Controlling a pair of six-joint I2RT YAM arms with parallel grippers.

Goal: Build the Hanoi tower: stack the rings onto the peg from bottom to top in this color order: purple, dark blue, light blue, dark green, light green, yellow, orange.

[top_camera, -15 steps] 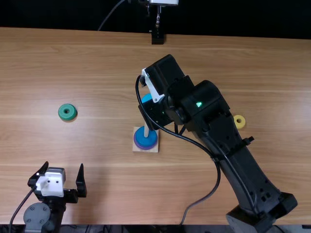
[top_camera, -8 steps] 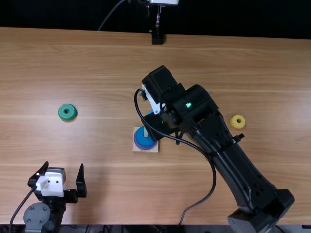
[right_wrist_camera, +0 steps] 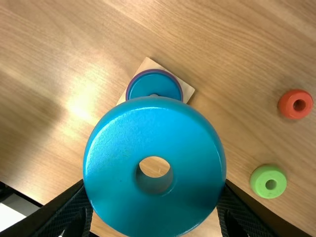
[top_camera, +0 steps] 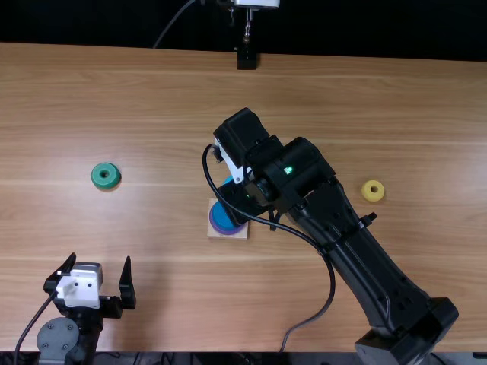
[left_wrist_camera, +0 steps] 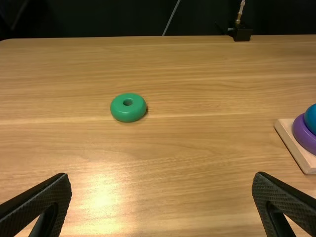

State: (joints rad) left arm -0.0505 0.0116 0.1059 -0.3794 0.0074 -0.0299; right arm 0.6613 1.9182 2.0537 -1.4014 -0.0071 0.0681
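Fingers of my right gripper [right_wrist_camera: 155, 210] pinch the light blue ring [right_wrist_camera: 197, 173], near the wooden base [right_wrist_camera: 187, 91]; those of my left gripper [left_wrist_camera: 162, 178] are spread, empty. The purple ring [left_wrist_camera: 302, 134] and dark blue ring [right_wrist_camera: 155, 85] are stacked: two of seven done. After light blue, the dark green ring [left_wrist_camera: 128, 114], light green ring [right_wrist_camera: 260, 181], yellow ring [top_camera: 366, 195] and orange ring [right_wrist_camera: 288, 104] remain, lying loose on the light brown table [top_camera: 175, 289], before a black backdrop [top_camera: 91, 21]

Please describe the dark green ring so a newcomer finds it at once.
On the table, find the left gripper. Beyond it, left of the square base, the dark green ring lies flat. The other green ring is paler and near an orange ring.
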